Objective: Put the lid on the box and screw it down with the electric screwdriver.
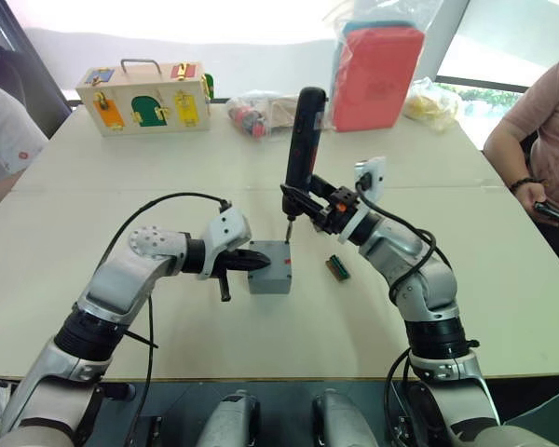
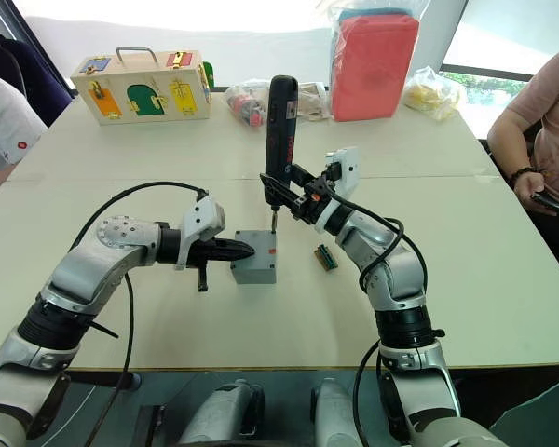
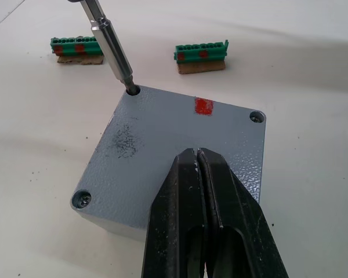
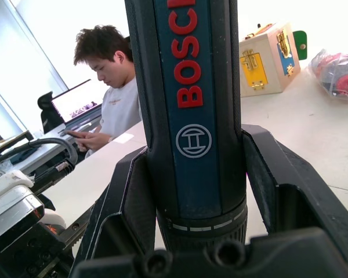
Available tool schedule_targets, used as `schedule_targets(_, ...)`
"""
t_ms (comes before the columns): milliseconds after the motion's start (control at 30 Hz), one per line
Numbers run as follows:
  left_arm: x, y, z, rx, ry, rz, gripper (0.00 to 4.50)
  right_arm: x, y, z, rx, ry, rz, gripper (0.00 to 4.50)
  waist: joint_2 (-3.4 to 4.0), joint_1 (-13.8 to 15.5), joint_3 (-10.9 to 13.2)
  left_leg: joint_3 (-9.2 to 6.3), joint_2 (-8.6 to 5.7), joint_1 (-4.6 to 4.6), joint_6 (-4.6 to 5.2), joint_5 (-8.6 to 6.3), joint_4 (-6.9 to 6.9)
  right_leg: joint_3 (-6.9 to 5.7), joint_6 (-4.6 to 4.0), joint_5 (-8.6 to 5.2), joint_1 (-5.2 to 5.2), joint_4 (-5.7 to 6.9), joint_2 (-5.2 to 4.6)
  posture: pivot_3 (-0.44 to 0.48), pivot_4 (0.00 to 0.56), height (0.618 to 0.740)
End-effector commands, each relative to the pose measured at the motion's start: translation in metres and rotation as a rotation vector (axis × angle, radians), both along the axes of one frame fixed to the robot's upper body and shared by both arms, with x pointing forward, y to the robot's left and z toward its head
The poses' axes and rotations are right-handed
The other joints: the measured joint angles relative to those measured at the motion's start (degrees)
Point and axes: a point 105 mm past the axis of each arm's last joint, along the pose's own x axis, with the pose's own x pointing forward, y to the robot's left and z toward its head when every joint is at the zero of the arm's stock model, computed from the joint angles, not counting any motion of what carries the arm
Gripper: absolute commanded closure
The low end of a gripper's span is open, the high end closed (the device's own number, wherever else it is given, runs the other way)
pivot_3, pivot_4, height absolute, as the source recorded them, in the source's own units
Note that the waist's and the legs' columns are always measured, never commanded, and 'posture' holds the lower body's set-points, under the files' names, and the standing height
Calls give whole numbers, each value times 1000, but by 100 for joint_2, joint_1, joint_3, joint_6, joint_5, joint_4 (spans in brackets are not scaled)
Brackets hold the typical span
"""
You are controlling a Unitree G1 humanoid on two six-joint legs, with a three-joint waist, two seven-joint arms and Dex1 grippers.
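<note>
Your lid (image 3: 174, 150) already sits square on the box (image 1: 270, 276), which stands near the middle of the bench (image 1: 121, 177), between your two arms. So the first half of the job looks done, and the screwing is under way.

In the left wrist view, two corners of the lid show screw heads seated in their holes. The bit of the electric screwdriver (image 1: 303, 154) stands in a third corner hole, the one on the far side of the box from your left arm. The fourth corner is hidden behind your left pincer, so you cannot tell if it has a screw. At least the corner under the bit is left to finish, as far as you can judge.

Your left pincer (image 3: 198, 159) has its two black fingers pressed fully together, gripping nothing. Its tip lies over the lid's top, apparently pressing down to steady the box.

Your right pincer (image 1: 309, 202) is closed around the screwdriver's dark body, one finger on each side, holding the tool nearly upright with the bit pointing down into the lid.

Two small green terminal blocks (image 3: 200, 53) lie on the bench just to the right of the box.
</note>
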Motion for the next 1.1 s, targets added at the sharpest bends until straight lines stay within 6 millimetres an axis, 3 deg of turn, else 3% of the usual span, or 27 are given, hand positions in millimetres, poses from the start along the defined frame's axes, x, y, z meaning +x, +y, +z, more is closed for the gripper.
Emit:
schedule_targets(33, 2, 4, -4, 21, 11, 22, 4500, -4, 0, -2, -44, -36, 8, 2669, 0, 0, 0, 0, 0, 3, 0, 0, 0, 0, 0, 0, 2, 0, 0, 0, 150, 738)
schedule_targets(533, -2, 6, -21, 59, 51, 13, 4500, -18, 11, -53, -144, 53, 35, 2669, 2, 2, -22, -2, 6, 115, 42, -27, -29, -1, -1, -3, 120, -45, 5, 0, 150, 738)
schedule_targets(1100, -1, 4, -23, 48, 51, 23, 4500, -12, 5, -43, -155, 26, 21, 2669, 12, 0, -77, -4, 8, 120, 46, -30, -35, 5, -2, -3, 128, -58, -3, 0, 150, 738)
